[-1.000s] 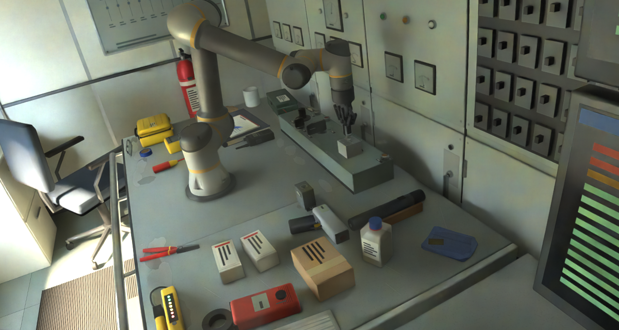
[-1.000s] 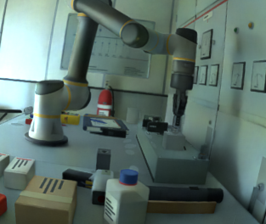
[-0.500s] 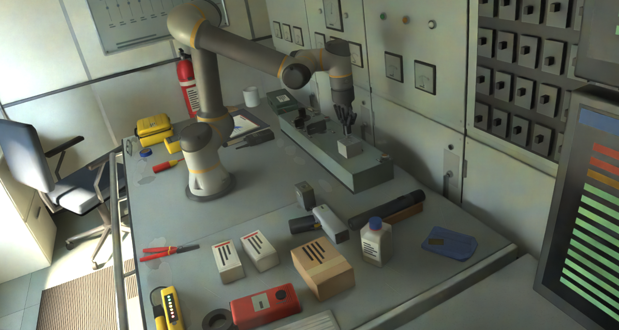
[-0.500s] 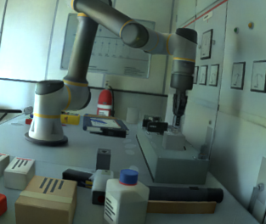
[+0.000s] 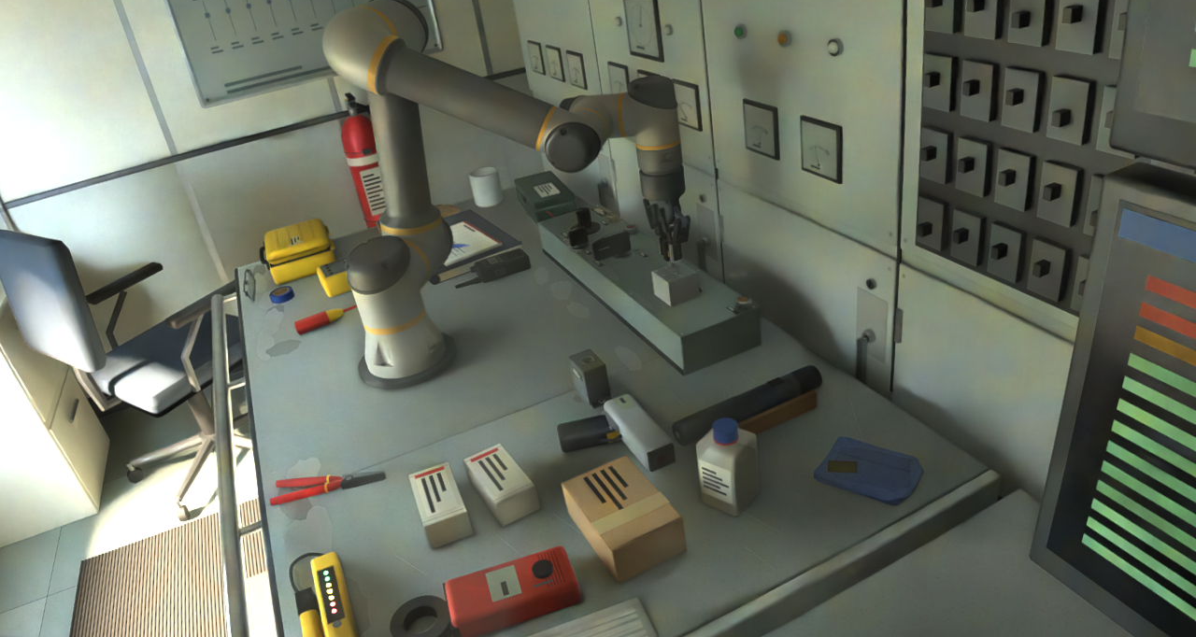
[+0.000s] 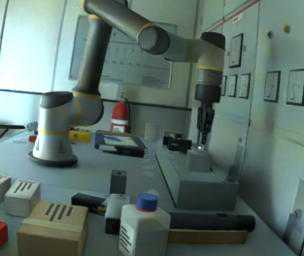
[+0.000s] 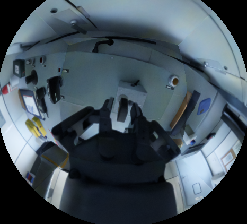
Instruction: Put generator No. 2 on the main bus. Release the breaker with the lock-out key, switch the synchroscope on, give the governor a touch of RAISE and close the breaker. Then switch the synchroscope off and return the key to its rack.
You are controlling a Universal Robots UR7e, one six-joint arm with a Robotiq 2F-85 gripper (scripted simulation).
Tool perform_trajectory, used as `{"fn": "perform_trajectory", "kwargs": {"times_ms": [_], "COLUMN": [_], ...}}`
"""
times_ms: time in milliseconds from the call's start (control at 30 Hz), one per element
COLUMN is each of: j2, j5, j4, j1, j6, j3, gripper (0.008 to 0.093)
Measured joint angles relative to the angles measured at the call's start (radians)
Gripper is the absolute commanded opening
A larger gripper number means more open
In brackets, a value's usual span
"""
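Note:
My gripper (image 5: 672, 247) (image 7: 122, 108) points straight down over the grey key block (image 5: 676, 284) on the control console (image 5: 648, 291). It is open and holds nothing. The dark lock-out key (image 7: 122, 109) stands upright in the block (image 7: 131, 94) between the fingers. To the left on the console sit a black pistol-grip breaker handle (image 7: 53, 89), a black knob (image 7: 31, 77) and a smaller dark switch (image 7: 41, 93). A round amber socket (image 7: 173, 80) sits at the console's other end.
The switchboard wall (image 5: 803, 132) with its meters rises right behind the console. A green box (image 5: 544, 194) and a white mug (image 5: 485, 186) stand at the console's far end. Nearer on the desk lie a black tube (image 5: 748, 404), a white bottle (image 5: 726, 466) and several boxes.

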Motion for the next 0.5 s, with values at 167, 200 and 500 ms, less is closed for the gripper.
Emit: {"fn": "perform_trajectory", "kwargs": {"times_ms": [167,200,500], "j2": [0.000,0.000,0.000], "j5": [0.000,0.000,0.000], "j4": [0.000,0.000,0.000], "j1": [0.000,0.000,0.000], "j6": [0.000,0.000,0.000], "j3": [0.000,0.000,0.000], "gripper": [0.0480,0.0480,0.0480]}}
